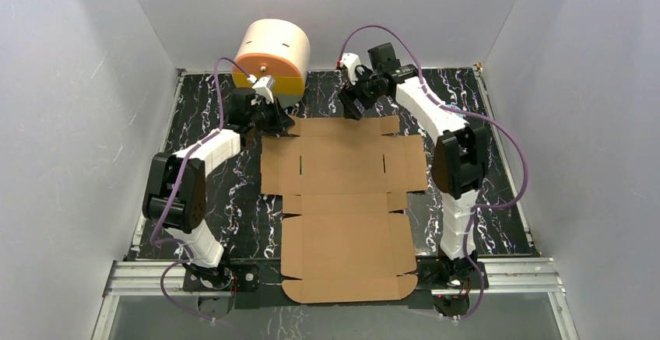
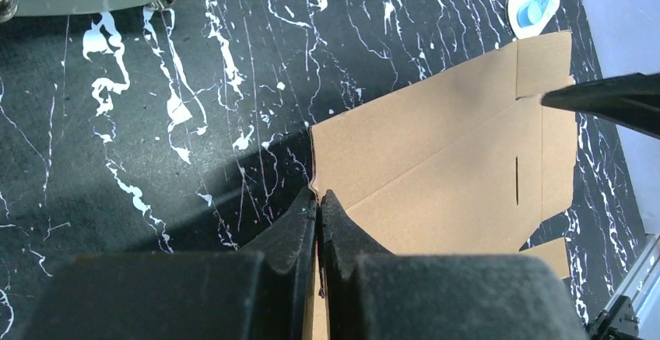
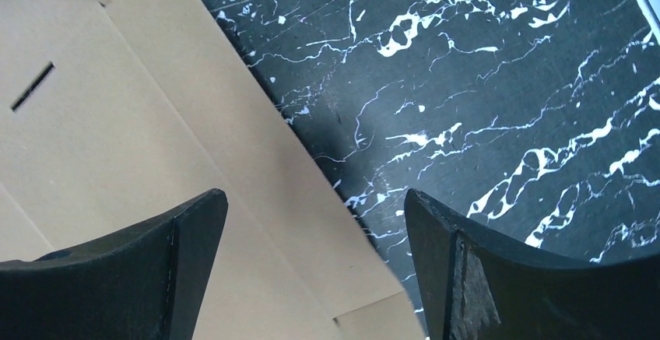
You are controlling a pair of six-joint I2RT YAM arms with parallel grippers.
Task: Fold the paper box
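The enclosure has plain white walls (image 1: pixel 93 83) and a black, white-veined counter (image 1: pixel 233 192). The paper box (image 1: pixel 342 200) lies on it as 1 mostly flat, unfolded die-cut sheet, extending from both sets of fingers back toward the arm bases.

Handling, as a judgement: the corrugated sheet should be light and stiff across its panels, and should bend readily only along the scored creases. Its back edge is raised at the left fingers, and it is likely to slide on the smooth counter when pushed. The most practical hold appears to be a pinch on an outer flap near a corner, lifting about the nearest crease. The slots and narrow tabs could tear or crush if they are gripped.

The left fingers (image 2: pixel 292 223) are clenched, with only a hairline gap between the 2 pads. The sheet's corner edge runs directly up to the tips. Whether card is pinched between them cannot be determined.

The right fingers (image 3: pixel 187 231) are spread wide and hold nothing. 1 finger is above the card, 1 is above bare counter, and the sheet's edge passes between them.
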